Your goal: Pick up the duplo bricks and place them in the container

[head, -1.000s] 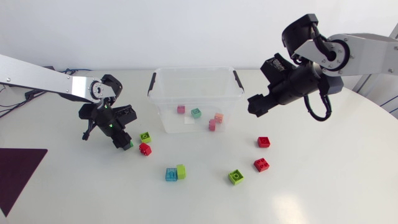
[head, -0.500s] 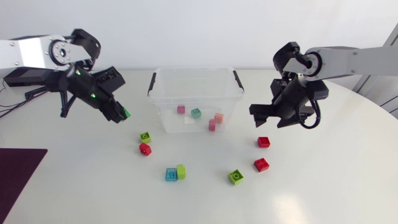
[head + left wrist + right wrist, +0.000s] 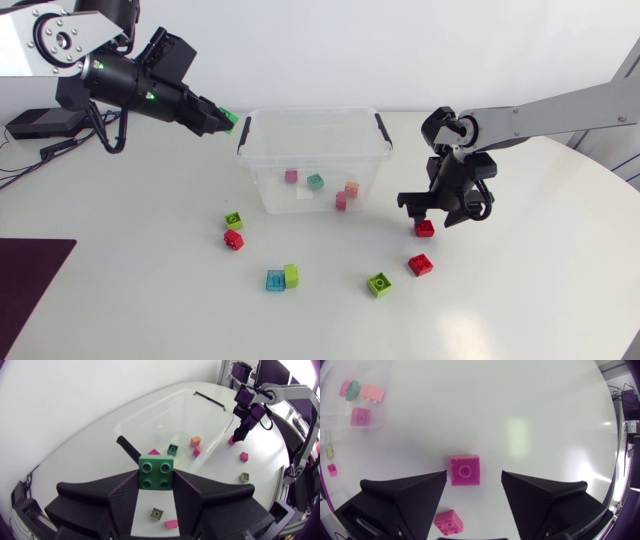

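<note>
- The left end effector (image 3: 156, 477) is gripping a dark green brick (image 3: 156, 471) from two sides. The brick is square, with four round studs in a two-by-two block.
- It is holding this brick in the air, just outside the left end of the container (image 3: 265, 170).
- The container is a clear plastic tub with a black handle (image 3: 244, 132) at each end, standing on the white worktop (image 3: 520, 300).
- Inside it, a pink brick (image 3: 291, 176), a teal brick (image 3: 315, 181), a salmon brick (image 3: 351, 188) and a second pink brick (image 3: 341, 201) are lying on the floor.
- A pale patch (image 3: 301, 197) on that floor is too small to read.
- The right end effector (image 3: 473, 476) is hanging open over a red brick (image 3: 465, 470), one finger on each side and neither touching it.
- This brick is lying on the worktop, just right of the container.
- Another red brick (image 3: 420, 264) and a lime brick (image 3: 379, 284) are lying nearer the front.
- A translucent blue brick (image 3: 275, 280) is touching a lime one (image 3: 291, 275).
- A lime brick (image 3: 234, 220) and a red one (image 3: 233, 239) are sitting front-left of the container.
</note>
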`<state>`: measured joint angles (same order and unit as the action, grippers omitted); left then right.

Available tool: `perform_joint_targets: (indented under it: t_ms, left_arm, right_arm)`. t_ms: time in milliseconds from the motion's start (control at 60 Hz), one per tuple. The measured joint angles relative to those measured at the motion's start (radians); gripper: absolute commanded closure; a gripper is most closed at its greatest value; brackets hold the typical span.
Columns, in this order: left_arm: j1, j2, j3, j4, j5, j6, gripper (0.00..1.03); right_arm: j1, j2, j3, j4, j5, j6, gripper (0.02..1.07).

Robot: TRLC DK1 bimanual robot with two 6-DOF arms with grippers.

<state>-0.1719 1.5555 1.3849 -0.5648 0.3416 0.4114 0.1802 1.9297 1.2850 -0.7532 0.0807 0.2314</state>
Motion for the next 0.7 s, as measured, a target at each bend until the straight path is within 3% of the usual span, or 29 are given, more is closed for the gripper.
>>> perform_joint_targets:
  t_ms: [150,267,417,517,617,650,683,700]
  left_arm:
    - [-0.035,0.01,0.012,0.087,0.003,-0.069,0.77]
    - [-0.06,0.039,0.014,0.142,0.003,-0.108,0.77]
    - [-0.082,0.089,0.015,0.177,0.002,-0.132,0.77]
    - [-0.101,0.117,0.016,0.201,0.002,-0.137,0.77]
    - [-0.117,0.158,0.019,0.227,-0.006,-0.153,0.76]
    - [-0.121,0.171,0.019,0.234,-0.009,-0.154,0.71]
    - [-0.125,0.189,0.025,0.239,-0.013,-0.155,0.49]
    - [-0.126,0.201,0.029,0.243,-0.021,-0.156,0.49]
  right_arm:
    - [-0.006,0.036,0.015,0.021,0.003,-0.027,0.4]
    - [-0.005,0.061,0.016,0.04,-0.002,-0.042,0.58]
    - [-0.001,0.063,0.016,0.055,-0.008,-0.045,0.68]
    - [0.008,0.063,0.016,0.058,-0.013,-0.045,0.83]
    - [0.013,0.055,0.016,0.056,-0.027,-0.045,0.83]
    - [0.016,0.048,0.016,0.052,-0.028,-0.045,0.84]
    - [0.021,0.033,0.014,0.045,-0.028,-0.045,0.84]
    - [0.025,0.019,0.014,0.034,-0.029,-0.045,0.84]
